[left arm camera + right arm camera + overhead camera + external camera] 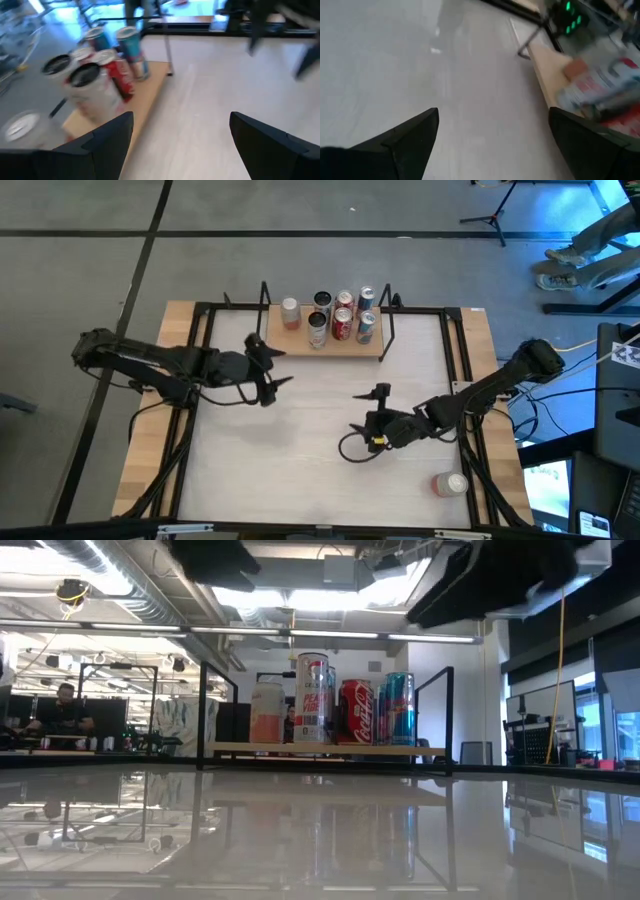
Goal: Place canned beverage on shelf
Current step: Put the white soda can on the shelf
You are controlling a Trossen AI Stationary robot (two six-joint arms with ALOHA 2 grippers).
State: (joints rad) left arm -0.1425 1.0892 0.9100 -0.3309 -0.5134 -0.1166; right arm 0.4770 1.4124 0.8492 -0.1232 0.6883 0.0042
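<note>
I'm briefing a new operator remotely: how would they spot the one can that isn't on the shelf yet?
Start at the whitish table and go to its near right corner, on the right gripper side, opposite the shelf at the far edge. The stray can sits there alone by the dark frame rail. Unlike the cans clustered on the shelf, it has no neighbours, though it stands upright too.

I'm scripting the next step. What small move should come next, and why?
Probably swing the right gripper toward the can standing on the table's near right corner. Both grippers are empty with jaws open, the shelf already holds several cans, and that can is nearest the right arm.
</note>
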